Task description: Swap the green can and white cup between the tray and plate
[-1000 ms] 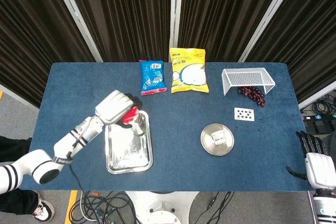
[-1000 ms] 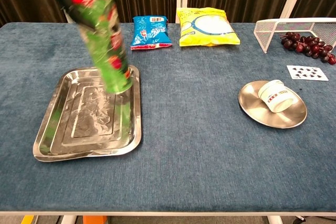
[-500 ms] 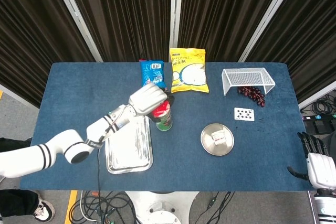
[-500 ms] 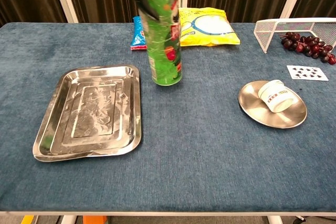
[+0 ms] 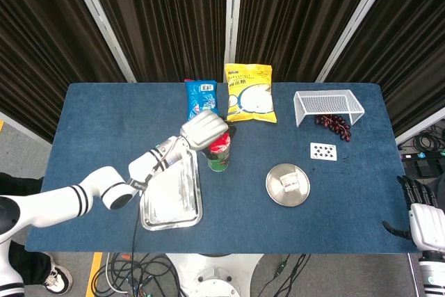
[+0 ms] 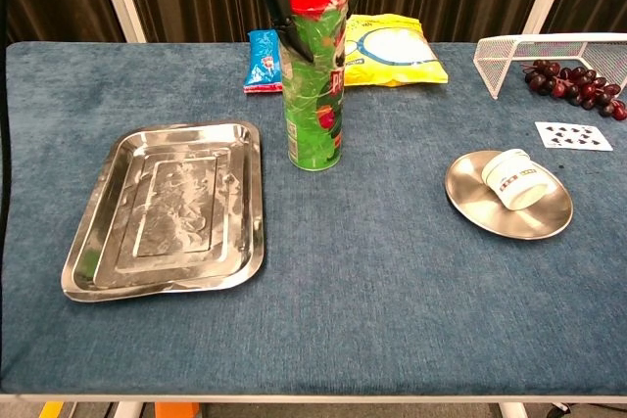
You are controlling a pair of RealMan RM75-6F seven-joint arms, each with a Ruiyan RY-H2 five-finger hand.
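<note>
Green can [image 6: 313,95] w/ red lid is standing upright on the blue table [image 6: 392,271], just off the tray [image 6: 162,208] at its 2 o'clock. My left hand [image 5: 204,131] is sitting over the can's top, fingers curled around the upper part, opening to let go of it. White cup [image 6: 513,179] is lying tipped on the plate [image 6: 470,188], well off at the can's 4 o'clock. My right hand [image 5: 423,222] is hanging off the table's right edge, fingers apart, holding nothing.

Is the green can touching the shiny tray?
Apart. In the chest view, the green can stands upright on the blue tablecloth, with a strip of bare cloth between its base and the tray's right rim.
</note>
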